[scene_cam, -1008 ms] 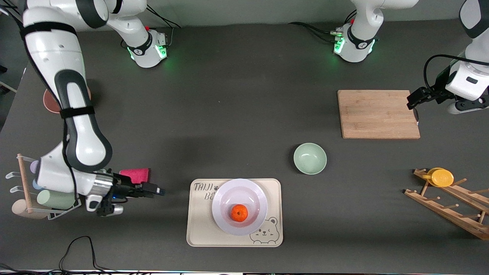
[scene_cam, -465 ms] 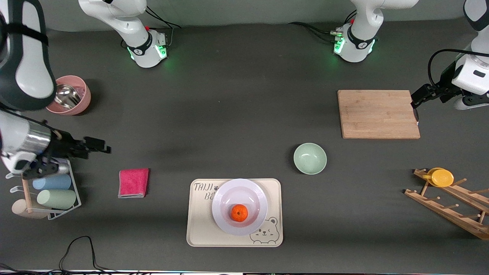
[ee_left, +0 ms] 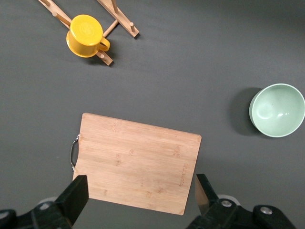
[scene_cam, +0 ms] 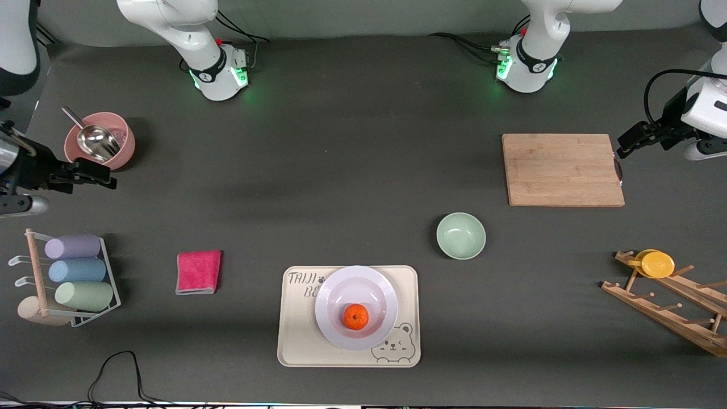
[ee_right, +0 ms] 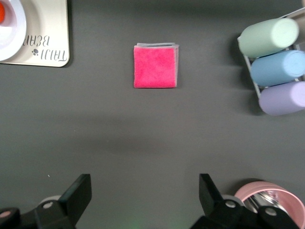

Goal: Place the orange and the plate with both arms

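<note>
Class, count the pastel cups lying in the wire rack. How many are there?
4, stacked in the rack at the right arm's end: purple cup farthest from the front camera, blue and green cups between, beige cup nearest. None looks hidden.

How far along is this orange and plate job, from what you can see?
It looks finished. The orange sits in the plate, and the plate rests on the cream bear tray. Nothing is in hand: the right gripper hangs with open jaws near the pink bowl, and the left gripper hangs with open jaws at the edge of the wooden cutting board. Nothing seems left to do.
</note>
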Controlling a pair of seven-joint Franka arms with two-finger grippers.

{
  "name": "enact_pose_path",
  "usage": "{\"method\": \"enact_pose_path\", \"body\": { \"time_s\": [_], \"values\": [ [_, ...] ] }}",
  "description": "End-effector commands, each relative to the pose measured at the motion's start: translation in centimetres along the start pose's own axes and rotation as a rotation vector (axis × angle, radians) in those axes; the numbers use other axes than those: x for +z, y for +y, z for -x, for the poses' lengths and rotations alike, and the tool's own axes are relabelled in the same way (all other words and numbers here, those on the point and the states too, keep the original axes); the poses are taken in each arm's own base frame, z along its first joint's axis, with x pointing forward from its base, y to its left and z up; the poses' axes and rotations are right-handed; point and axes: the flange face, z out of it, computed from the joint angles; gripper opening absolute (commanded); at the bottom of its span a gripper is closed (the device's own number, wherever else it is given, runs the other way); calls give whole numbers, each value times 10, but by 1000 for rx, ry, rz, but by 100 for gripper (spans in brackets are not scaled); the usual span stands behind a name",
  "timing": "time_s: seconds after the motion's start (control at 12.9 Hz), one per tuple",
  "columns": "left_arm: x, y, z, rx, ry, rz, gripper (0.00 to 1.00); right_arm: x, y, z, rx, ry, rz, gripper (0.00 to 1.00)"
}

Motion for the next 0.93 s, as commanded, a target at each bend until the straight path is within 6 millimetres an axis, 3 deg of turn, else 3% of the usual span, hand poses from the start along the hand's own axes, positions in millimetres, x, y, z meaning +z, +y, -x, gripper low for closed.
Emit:
{"method": "enact_pose_path", "body": {
  "time_s": [0.0, 0.23, 0.85],
  "values": [
    [-8, -3, 4, 24, -5, -4, 100, -12, 8, 1, 39, -17, 71, 100],
    [-9, -3, 4, 23, -5, 4, 100, -10, 18, 0, 53, -21, 81, 100],
    [-13, -5, -1, 17, -10, 5, 100, -10, 10, -1, 45, -20, 80, 100]
  ]
}}
